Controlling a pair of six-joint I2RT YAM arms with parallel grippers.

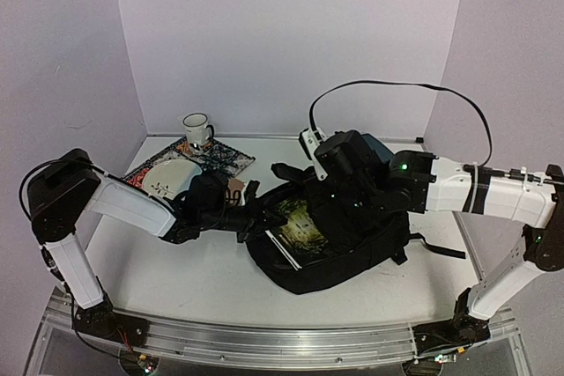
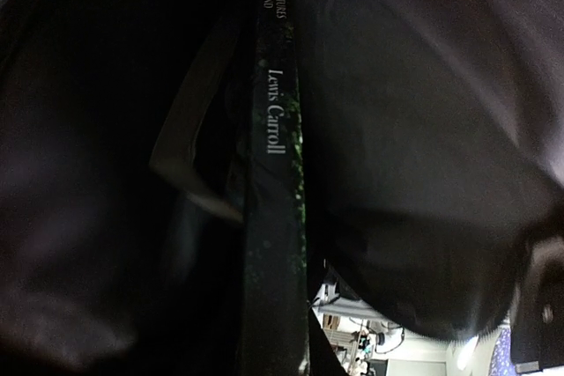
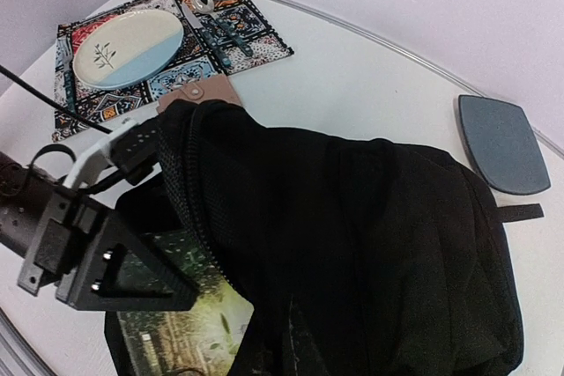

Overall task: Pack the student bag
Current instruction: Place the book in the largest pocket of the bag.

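Observation:
The student bag (image 1: 352,248), a big floppy black backpack, lies at mid table with its mouth facing left. A book with a green illustrated cover (image 1: 300,226) sits partly inside that mouth. My left gripper (image 1: 254,215) reaches into the opening and is shut on the book. In the left wrist view the book's dark spine (image 2: 275,129), lettered "Lewis Carroll", runs down toward the jaws with the bag's black lining (image 2: 423,129) all round. My right gripper (image 1: 328,195) is shut on the bag's upper fabric (image 3: 352,244) and holds it raised. Its fingers are hidden by the cloth.
At the back left lies a patterned placemat (image 1: 231,162) bearing a plate (image 1: 172,176), cutlery (image 3: 211,24) and a white mug (image 1: 196,129). A flat dark-teal pad (image 3: 502,143) rests behind the bag on the right. A bag strap (image 1: 441,250) trails off to the right.

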